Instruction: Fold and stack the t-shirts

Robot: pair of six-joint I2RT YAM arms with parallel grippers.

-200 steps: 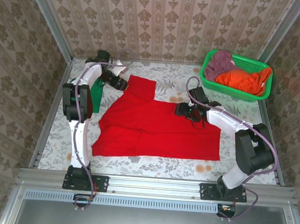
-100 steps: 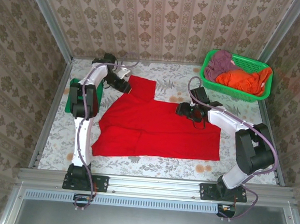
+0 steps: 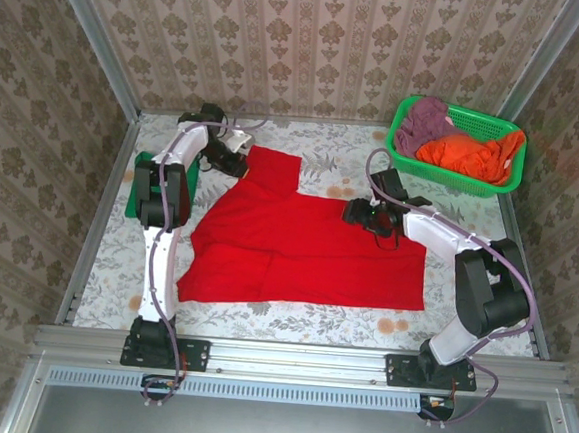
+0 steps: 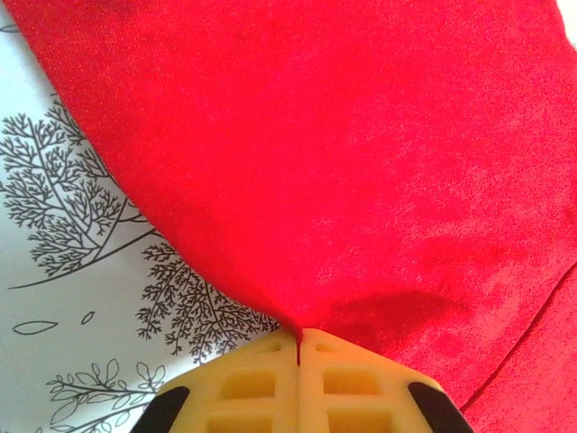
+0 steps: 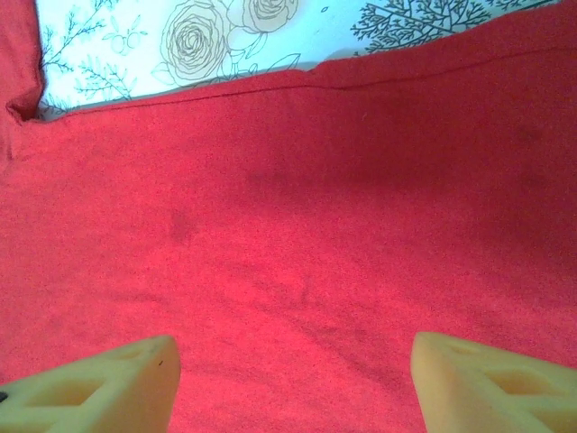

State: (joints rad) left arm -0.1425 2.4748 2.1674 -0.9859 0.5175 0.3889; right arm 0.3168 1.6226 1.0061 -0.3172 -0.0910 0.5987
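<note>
The bright red t-shirt (image 3: 307,248) lies spread flat across the middle of the table. Its far-left flap reaches up to my left gripper (image 3: 243,164). In the left wrist view the yellow fingertips (image 4: 261,379) are pressed together, and my left gripper (image 4: 298,341) is shut on a pinch of the red t-shirt's edge (image 4: 343,180). My right gripper (image 3: 354,215) hovers at the shirt's far edge. In the right wrist view it (image 5: 293,379) stands open over flat red cloth (image 5: 297,225), nothing between its fingers. The green t-shirt (image 3: 190,181) lies folded at the left, mostly hidden under my left arm.
A green mesh basket (image 3: 425,171) stands at the far right corner with orange cloth (image 3: 470,155) and purple cloth (image 3: 422,122) in it. Metal rails and patterned walls close in the floral tabletop (image 3: 334,155) on three sides.
My left gripper shifted toward the far edge of the red shirt's flap and closed on it. The right arm has hardly moved and stays open.
</note>
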